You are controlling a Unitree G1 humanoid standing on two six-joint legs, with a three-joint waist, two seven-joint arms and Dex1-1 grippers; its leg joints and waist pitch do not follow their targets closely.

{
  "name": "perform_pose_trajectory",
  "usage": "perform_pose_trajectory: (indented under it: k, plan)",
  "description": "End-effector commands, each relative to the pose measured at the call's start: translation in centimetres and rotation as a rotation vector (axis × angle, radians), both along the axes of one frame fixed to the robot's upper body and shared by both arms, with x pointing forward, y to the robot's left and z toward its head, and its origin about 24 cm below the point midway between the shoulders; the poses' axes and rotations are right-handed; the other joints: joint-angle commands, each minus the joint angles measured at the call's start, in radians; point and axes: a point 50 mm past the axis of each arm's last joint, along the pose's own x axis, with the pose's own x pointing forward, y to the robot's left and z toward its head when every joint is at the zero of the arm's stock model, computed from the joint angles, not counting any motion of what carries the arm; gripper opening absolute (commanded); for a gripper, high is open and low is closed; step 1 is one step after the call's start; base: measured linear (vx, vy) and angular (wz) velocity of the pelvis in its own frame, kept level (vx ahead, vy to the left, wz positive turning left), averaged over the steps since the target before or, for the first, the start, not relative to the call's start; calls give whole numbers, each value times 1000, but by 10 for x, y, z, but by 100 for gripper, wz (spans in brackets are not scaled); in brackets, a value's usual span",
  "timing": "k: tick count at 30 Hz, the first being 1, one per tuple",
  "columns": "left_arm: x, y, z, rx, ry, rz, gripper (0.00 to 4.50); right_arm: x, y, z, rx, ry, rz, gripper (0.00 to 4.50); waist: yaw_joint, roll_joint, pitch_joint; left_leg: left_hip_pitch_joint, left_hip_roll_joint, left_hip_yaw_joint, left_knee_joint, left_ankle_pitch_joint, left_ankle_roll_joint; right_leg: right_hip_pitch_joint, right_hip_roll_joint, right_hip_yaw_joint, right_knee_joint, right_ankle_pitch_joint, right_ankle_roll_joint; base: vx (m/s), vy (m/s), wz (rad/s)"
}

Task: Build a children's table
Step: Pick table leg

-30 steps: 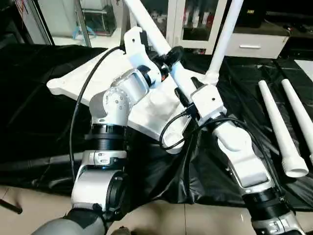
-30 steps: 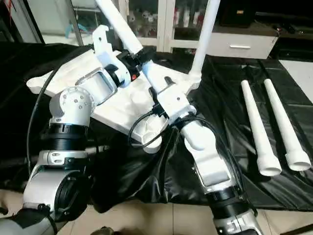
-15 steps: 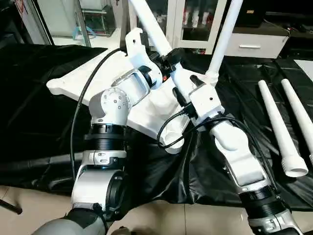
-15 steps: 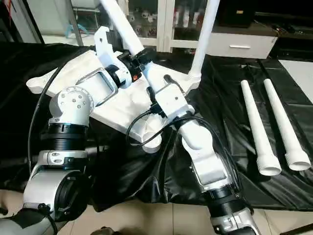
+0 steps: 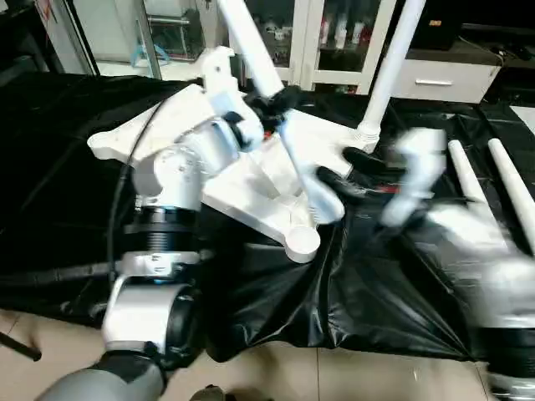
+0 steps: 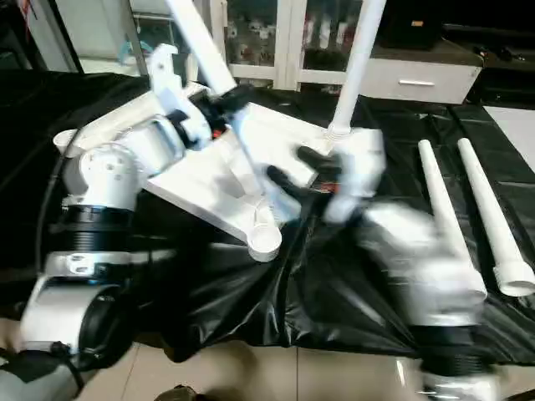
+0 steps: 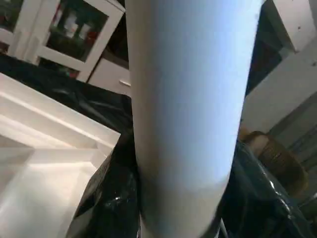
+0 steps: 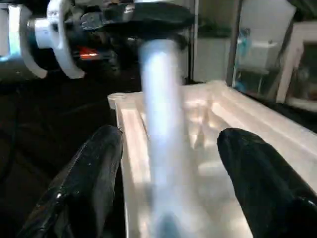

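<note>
1. Clamping the tilted leg [image 5: 251,42], the left gripper [image 5: 272,104] holds it above the upturned tabletop [image 5: 180,125].
2. Right gripper [image 5: 347,167] stands open, close to the leg.
3. Line the leg's end up with the near corner socket [image 5: 301,244] before pressing.

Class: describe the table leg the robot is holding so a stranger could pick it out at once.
Start at the white tabletop lying underside-up on the black cover. One leg stands upright at its far corner; two lie loose to the right. The held leg alone leans slantwise over the tabletop, clamped by the left tool.
</note>
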Motion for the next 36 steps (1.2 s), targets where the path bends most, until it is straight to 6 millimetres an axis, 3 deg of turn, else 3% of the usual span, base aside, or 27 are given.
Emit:
perform_pose_trajectory:
  k: [1, 2, 3, 5, 7, 11, 16, 19, 23, 29, 36]
  plan:
    - [-1, -6, 3, 12, -12, -44, 179, -2, -15, 7, 3, 23, 20, 336, 2, -21, -83, 18, 41, -22, -62, -117, 81, 62, -51, 33, -61, -179, -212, 0, 0, 0]
    - [-1, -5, 4, 16, -15, -56, 179, -1, -25, 10, 4, 40, -4, 336, 4, -21, -83, 21, 41, -21, -62, -123, 73, 59, -52, 34, -63, -202, -206, 0, 0, 0]
    - [-1, -5, 4, 16, -15, -56, 179, -1, -25, 10, 4, 40, -4, 336, 4, -22, -82, 21, 40, -20, -61, -125, 70, 58, -51, 34, -65, -212, -203, 0, 0, 0]
    - [-2, -4, 4, 27, -22, -81, 179, 8, -48, 18, 30, 83, -114, 336, 3, -25, -82, 15, 36, -22, -63, -122, 60, 61, -53, 32, -66, -249, -187, 0, 0, 0]
    - [-4, -5, 3, 33, -24, -95, 179, 10, -57, 21, 48, 125, -132, 336, 4, -24, -82, 22, 36, -19, -60, -128, 51, 55, -50, 31, -71, -273, -184, 0, 0, 0]
    - [-5, -6, 4, 36, -29, -113, 179, 12, -58, 19, 70, 167, -120, 336, 7, -26, -82, 18, 36, -20, -60, -125, 53, 57, -52, 30, -71, -273, -176, 0, 0, 0]
    - [-8, -8, 5, 39, -39, -151, 179, 12, -51, 14, 69, 211, -56, 336, 12, -30, -86, 16, 38, -19, -56, -88, 69, 56, -52, 31, -63, -222, -193, 0, 0, 0]
    - [-19, -14, 7, 39, -98, -296, 179, 10, -40, 11, 56, 249, 28, 336, 16, -31, -86, 17, 38, -19, -56, -80, 74, 55, -54, 31, -62, -230, -199, 0, 0, 0]
    - [-43, -22, 14, 45, -242, -568, 179, 1, -22, 11, 27, 267, 187, 336, 17, -27, -83, 19, 44, -18, -61, -102, 60, 51, -54, 33, -60, -246, -208, 0, 0, 0]
    - [-59, -26, 21, 44, -379, -787, 178, -11, 0, 11, 36, 307, 406, 336, 15, -28, -76, 22, 44, -20, -69, -160, 24, 49, -59, 36, -72, -337, -169, 0, 0, 0]
    - [-61, -28, 25, -63, -406, -886, 177, -17, 9, 10, 58, 342, 530, 336, 17, -26, -79, 24, 47, -20, -70, -156, 9, 51, -60, 38, -64, -292, -189, 0, 0, 0]
